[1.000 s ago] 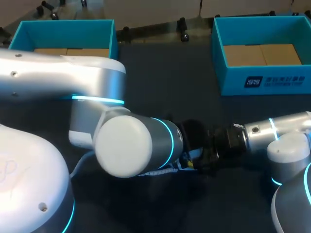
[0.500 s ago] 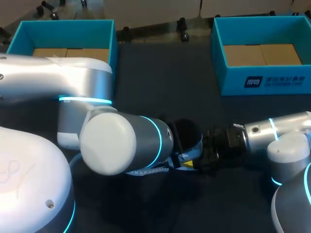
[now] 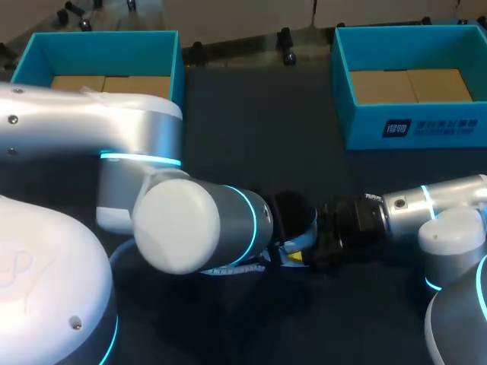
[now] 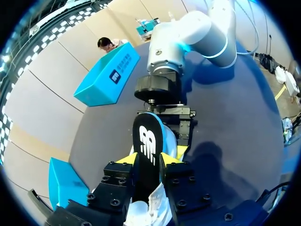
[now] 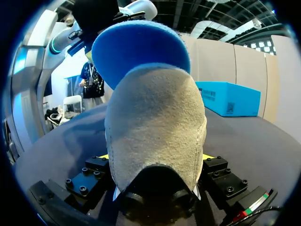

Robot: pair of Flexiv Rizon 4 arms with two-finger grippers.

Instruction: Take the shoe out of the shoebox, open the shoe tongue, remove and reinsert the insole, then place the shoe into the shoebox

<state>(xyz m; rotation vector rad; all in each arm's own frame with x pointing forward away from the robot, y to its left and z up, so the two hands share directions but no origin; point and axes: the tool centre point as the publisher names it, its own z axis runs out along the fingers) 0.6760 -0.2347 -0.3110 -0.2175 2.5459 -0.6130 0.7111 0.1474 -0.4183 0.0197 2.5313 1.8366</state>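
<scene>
Since a second ago my left arm (image 3: pixel 190 236) has drawn back, baring more of the one shoe (image 5: pixel 155 127), which the right gripper (image 5: pixel 156 160) clamps between its fingers. The left gripper (image 4: pixel 149 160) is part open by the one insole (image 4: pixel 148 141), which stands upright in the shoe. Two boxes lie well beyond both jaws, the left shoebox (image 3: pixel 176 61) and the right shoebox (image 3: pixel 426 125), each holding cardboard (image 3: pixel 114 81).

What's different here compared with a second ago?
The left arm swung leftward, then eased slightly back, uncovering more of the insole in the shoe. The right arm kept still, the right tool clamped on the shoe. The left shoebox and right shoebox stayed put.
</scene>
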